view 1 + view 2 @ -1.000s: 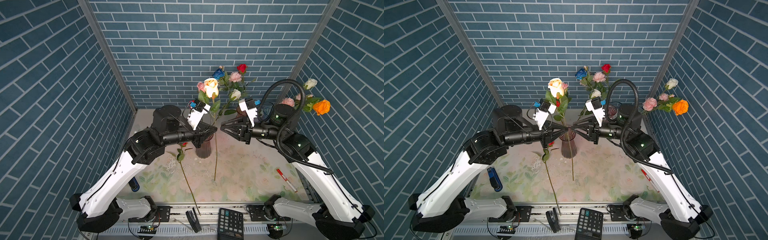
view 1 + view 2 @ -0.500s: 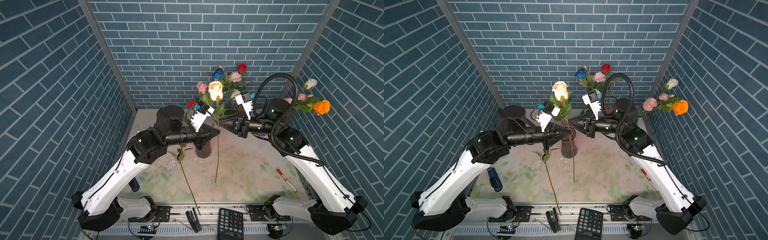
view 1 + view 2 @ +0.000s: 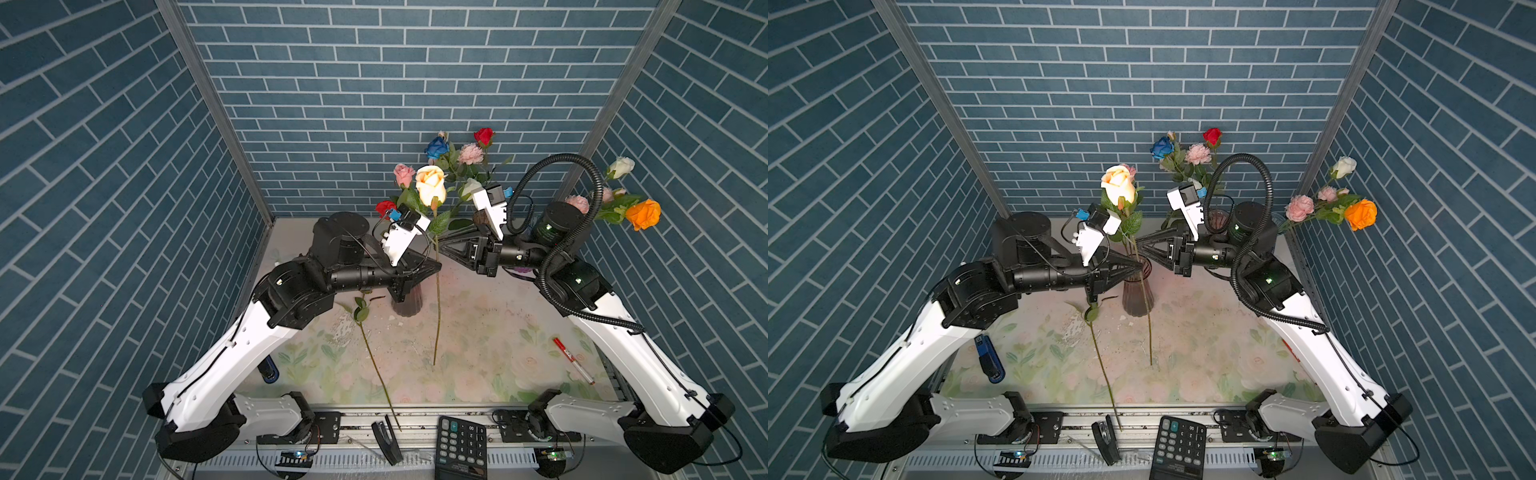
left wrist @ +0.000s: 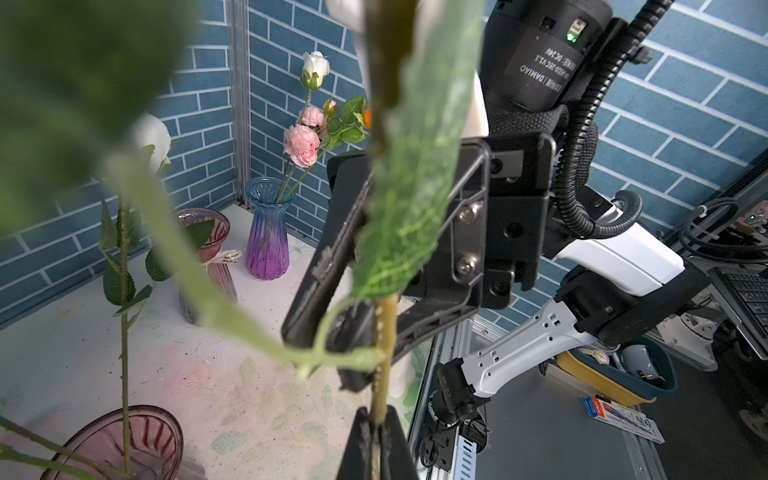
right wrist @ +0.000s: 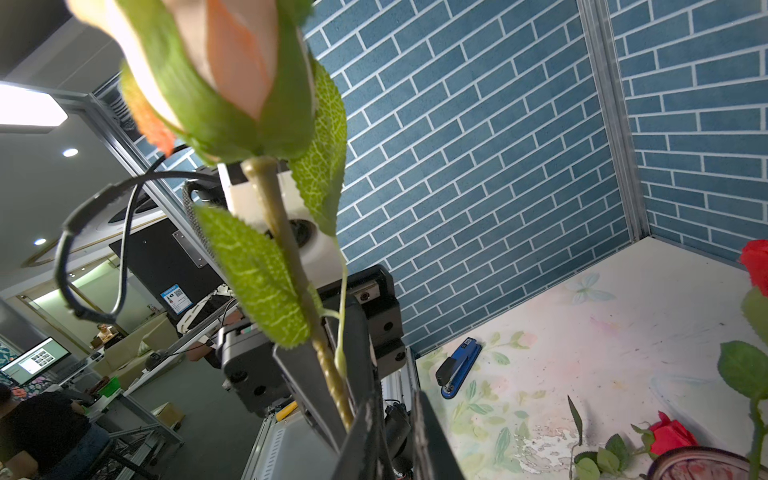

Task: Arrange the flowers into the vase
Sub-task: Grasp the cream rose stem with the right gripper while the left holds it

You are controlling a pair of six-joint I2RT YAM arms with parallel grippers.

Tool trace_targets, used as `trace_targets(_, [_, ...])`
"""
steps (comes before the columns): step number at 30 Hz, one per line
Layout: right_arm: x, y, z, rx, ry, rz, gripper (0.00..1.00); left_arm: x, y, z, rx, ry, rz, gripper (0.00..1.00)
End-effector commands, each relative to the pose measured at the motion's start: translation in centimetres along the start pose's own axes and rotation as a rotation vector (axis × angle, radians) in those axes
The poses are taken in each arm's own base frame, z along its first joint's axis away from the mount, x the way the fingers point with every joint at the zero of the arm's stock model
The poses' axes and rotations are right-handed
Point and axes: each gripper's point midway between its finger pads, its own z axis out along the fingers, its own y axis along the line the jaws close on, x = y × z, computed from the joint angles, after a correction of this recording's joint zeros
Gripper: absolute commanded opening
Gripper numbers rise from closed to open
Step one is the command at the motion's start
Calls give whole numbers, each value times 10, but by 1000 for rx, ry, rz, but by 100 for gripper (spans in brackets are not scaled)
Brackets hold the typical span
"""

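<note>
While the peach rose (image 3: 431, 189) is pinched mid-stem by the closed left gripper (image 3: 437, 266) by the vase (image 3: 409, 307), any hold by the right gripper (image 3: 441, 248) cannot be told; released early, the rose could be dropped.

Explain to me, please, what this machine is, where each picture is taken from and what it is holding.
These are two robot arms working side by side. Both top views look down from one camera head; each wrist view rides an arm. The left pincer is shut on the stem of a peach rose, not yet in the dark vase. The right pincer meets the same stem; whether it grips is unclear. On the flowered mat lie another rose, a red pen and a blue stapler; a blue vase of flowers stands at the back.
</note>
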Motion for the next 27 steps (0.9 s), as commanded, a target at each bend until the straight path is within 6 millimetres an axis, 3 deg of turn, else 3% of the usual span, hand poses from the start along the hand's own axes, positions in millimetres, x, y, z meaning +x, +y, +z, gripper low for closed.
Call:
trace_targets(1, [-6, 36, -6, -104, -3, -52, 18, 2, 7, 5, -25, 6, -14, 0])
trace_targets(17, [-1, 48, -17, -114, -29, -50, 20, 1, 7, 6, -26, 3, -18, 0])
trace_targets(27, [5, 41, -14, -100, -17, -23, 22, 3, 7, 9, -15, 17, -26, 0])
